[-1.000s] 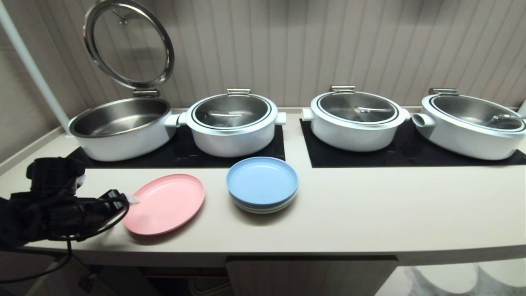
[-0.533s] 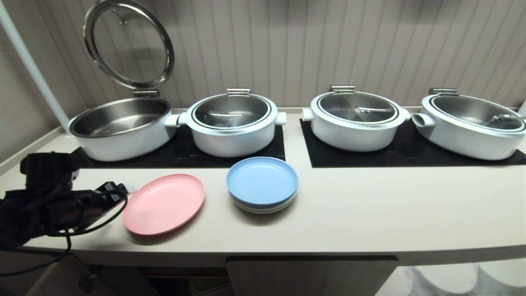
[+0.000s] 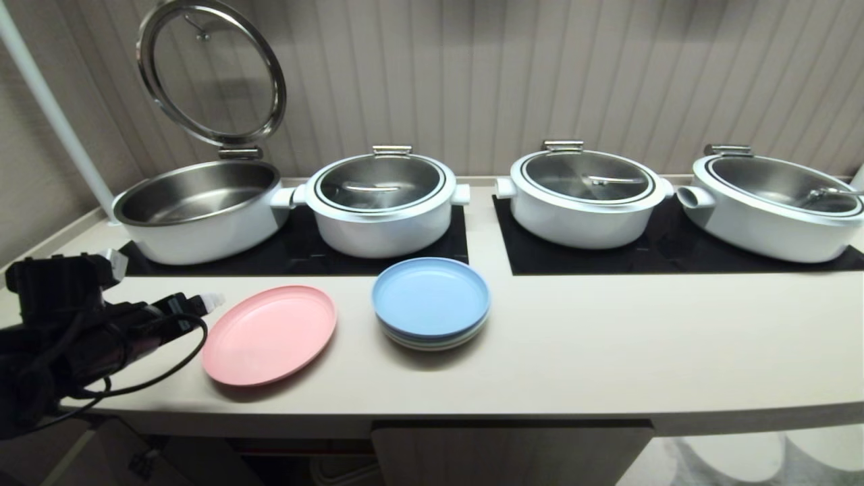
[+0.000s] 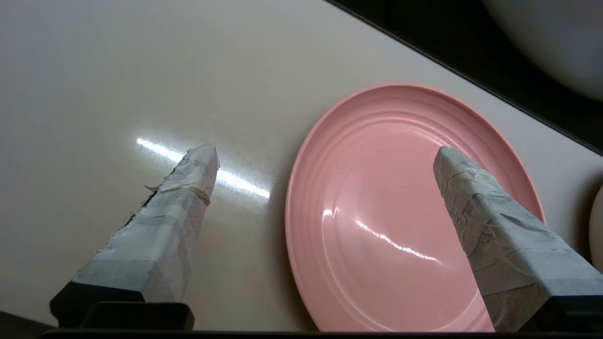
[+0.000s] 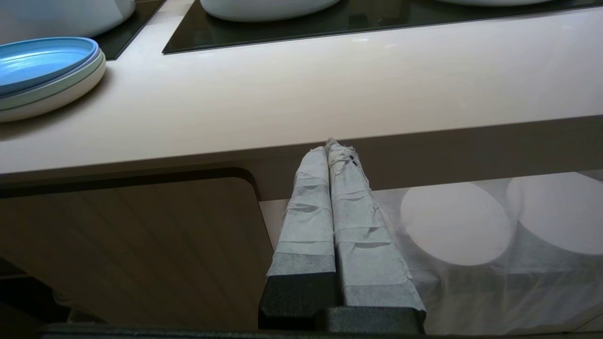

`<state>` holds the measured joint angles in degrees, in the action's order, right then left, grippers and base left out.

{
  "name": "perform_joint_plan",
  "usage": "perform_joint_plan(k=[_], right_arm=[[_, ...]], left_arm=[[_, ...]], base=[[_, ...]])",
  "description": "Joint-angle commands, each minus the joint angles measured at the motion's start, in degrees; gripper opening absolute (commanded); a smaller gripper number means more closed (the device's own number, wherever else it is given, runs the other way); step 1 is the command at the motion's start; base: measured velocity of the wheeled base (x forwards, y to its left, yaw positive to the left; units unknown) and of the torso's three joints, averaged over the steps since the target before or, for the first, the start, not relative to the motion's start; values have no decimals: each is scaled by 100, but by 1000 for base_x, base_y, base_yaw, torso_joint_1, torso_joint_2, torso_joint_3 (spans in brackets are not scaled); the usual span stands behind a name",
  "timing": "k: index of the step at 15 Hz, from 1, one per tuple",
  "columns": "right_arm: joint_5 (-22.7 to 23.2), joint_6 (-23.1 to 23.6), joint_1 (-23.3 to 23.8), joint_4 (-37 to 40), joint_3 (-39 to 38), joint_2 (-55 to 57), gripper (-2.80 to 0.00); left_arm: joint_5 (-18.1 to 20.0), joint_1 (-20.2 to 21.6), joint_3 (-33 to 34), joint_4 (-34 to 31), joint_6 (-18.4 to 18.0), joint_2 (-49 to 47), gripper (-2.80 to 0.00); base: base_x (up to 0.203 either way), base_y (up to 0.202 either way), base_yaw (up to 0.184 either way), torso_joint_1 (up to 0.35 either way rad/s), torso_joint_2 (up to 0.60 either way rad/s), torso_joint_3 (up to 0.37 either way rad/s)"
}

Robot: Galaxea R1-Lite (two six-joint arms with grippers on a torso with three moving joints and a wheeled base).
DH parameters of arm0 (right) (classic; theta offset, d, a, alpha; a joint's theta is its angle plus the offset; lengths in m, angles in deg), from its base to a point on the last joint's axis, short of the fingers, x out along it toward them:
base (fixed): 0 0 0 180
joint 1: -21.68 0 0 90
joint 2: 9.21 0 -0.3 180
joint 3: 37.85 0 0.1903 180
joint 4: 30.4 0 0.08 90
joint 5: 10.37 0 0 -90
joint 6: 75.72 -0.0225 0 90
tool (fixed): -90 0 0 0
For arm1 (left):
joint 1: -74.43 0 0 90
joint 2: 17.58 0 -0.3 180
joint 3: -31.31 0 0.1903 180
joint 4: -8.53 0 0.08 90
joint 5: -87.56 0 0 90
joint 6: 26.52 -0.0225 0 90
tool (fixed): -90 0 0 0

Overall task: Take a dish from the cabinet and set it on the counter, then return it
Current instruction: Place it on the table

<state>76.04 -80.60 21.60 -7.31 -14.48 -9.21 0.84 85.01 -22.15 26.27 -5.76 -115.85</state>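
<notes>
The dish (image 3: 270,334), a shallow pink plate, lies flat on the cream counter (image 3: 607,337), left of the middle. My left gripper (image 3: 206,300) hovers just off its left rim, open and holding nothing. In the left wrist view the left gripper (image 4: 325,150) shows one taped finger over the dish (image 4: 405,212) and the other over bare counter (image 4: 118,84). My right gripper (image 5: 332,143) is shut and empty. It is parked below the counter's front edge, beside the cabinet door (image 5: 122,245). The cabinet door's top edge (image 3: 506,452) shows under the counter.
A stack of pastel plates with a blue one on top (image 3: 430,300) stands right of the dish. Several white pots sit on black hob panels behind; the leftmost (image 3: 196,209) has its lid raised. White discs under cloth (image 5: 452,221) fill the recess beside the cabinet.
My left gripper has drawn back to the left, off the dish's rim, with its fingers spreading wider. The dish stays where it lay. The right arm has not moved.
</notes>
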Motion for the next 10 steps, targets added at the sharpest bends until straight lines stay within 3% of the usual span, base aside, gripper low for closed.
perform_joint_plan(k=[1,7,8,10], right_arm=[[-2,-5,-1,1,0,0,-280],[-2,-5,-1,1,0,0,-280],[-2,-5,-1,1,9,0,-280],[-2,-5,-1,1,0,0,-280]], left_arm=[[-2,38,280,347,-201,70,0],[7,32,584,407,-320,638,0],[6,32,626,409,-351,735,-280],[0,40,674,413,-453,888,-280]], base=[[0,0,0,0,0,0],[0,0,0,0,0,0],[0,0,0,0,0,0],[0,0,0,0,0,0]])
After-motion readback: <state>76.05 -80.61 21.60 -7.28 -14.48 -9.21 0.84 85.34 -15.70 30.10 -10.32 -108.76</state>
